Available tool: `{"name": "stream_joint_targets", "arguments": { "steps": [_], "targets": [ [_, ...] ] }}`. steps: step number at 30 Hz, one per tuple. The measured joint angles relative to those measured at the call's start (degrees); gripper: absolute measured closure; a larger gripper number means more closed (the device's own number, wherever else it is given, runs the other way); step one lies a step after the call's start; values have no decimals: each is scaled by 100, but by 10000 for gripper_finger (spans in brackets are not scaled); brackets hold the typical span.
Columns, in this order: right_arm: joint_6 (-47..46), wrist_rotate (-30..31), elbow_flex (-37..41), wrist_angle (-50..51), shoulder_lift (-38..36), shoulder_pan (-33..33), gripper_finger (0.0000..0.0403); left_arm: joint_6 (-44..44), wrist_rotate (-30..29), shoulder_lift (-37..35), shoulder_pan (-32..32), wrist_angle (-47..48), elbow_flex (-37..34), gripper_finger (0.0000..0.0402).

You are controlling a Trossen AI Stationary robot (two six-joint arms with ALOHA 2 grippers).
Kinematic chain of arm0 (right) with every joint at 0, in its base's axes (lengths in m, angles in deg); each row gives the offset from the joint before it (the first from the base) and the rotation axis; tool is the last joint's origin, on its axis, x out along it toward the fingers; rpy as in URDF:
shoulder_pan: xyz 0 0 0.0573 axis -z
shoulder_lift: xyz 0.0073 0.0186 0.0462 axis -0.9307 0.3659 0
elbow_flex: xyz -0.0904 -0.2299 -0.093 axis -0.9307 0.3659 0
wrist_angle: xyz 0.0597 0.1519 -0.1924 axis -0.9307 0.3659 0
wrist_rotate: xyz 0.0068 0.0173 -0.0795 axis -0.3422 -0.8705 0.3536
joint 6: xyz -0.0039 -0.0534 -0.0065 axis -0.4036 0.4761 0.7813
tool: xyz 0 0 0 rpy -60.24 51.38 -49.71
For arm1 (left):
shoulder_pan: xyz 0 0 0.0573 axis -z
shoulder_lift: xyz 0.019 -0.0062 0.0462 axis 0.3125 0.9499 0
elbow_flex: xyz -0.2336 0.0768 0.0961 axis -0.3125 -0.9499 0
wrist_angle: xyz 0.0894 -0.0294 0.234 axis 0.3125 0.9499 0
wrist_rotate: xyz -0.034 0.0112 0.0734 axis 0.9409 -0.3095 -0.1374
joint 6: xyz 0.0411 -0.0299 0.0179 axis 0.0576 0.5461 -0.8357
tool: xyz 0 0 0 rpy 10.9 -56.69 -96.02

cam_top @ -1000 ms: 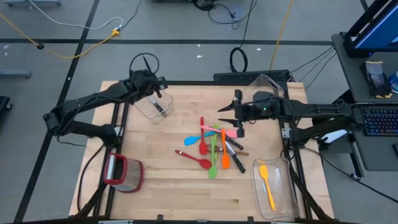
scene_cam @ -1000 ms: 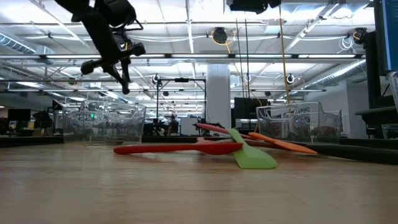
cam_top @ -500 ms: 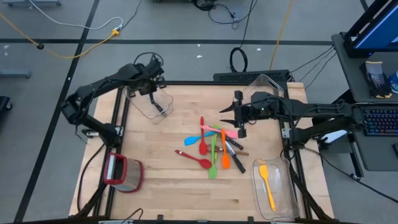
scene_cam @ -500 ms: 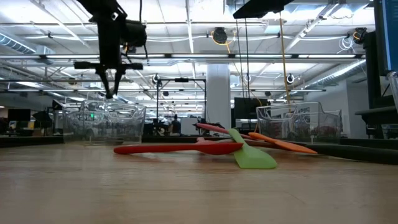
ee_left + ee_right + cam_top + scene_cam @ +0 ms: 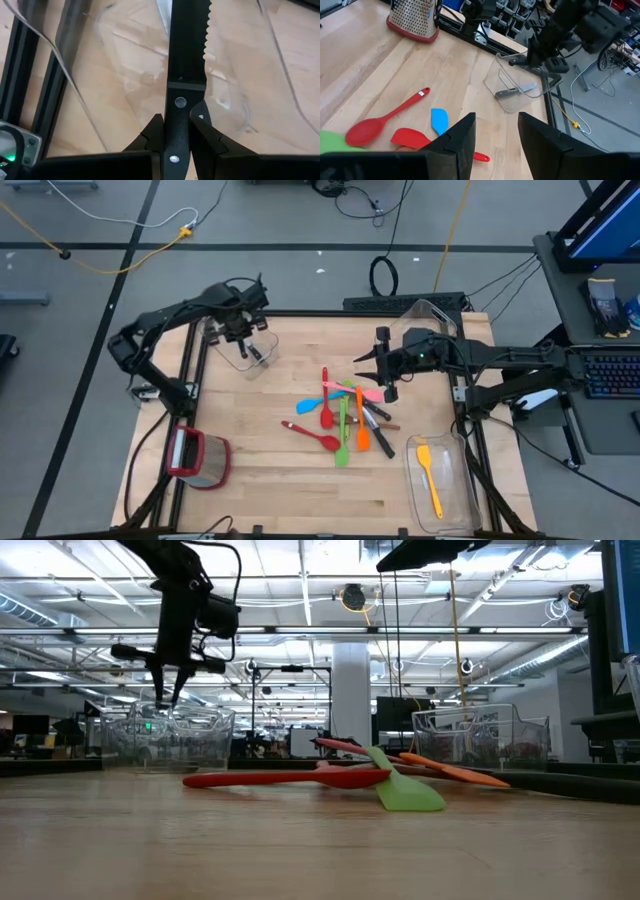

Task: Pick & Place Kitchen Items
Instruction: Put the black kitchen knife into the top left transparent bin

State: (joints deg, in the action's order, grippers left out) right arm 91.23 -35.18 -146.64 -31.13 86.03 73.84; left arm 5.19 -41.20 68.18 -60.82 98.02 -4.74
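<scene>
**Knife now hanging over the far-left bin, drop looks close**

High view: left gripper (image 5: 243, 332) has swung in over the clear bin (image 5: 262, 358) at the table's far-left corner during the last second, arm folding back toward that corner as it went. A knife (image 5: 254, 352) shows dark inside the bin's outline, but from up here I can't tell whether it's the held one or one already lying there. Right gripper (image 5: 384, 366) hasn't budged, parked above the far edge of the utensil pile (image 5: 345, 415) mid-table. Another bin (image 5: 452, 502) at the near-right corner holds a yellow spatula (image 5: 429, 476).

Low view: left gripper (image 5: 167, 680) went from tilted to pointing straight down, just above the bin rim (image 5: 170, 725).

Left wrist view: fingers (image 5: 150, 137) are clamped narrow on the knife handle (image 5: 178, 125), serrated blade aimed into the bin below.

Right wrist view: jaws stand partly apart with nothing between them, red spoon (image 5: 382, 119) and blue spatula (image 5: 439, 120) ahead.

My read: the carry is done, and what's left is lowering and letting go. Plenty of utensils to sort after that.
</scene>
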Motion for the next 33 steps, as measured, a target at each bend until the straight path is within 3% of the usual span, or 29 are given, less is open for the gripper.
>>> {"name": "stream_joint_targets", "arguments": {
  "steps": [33],
  "targets": [
    [136,18,0,218,2,20,264,-711,280,1617,-190,-148,-2,334]
  ]
}}
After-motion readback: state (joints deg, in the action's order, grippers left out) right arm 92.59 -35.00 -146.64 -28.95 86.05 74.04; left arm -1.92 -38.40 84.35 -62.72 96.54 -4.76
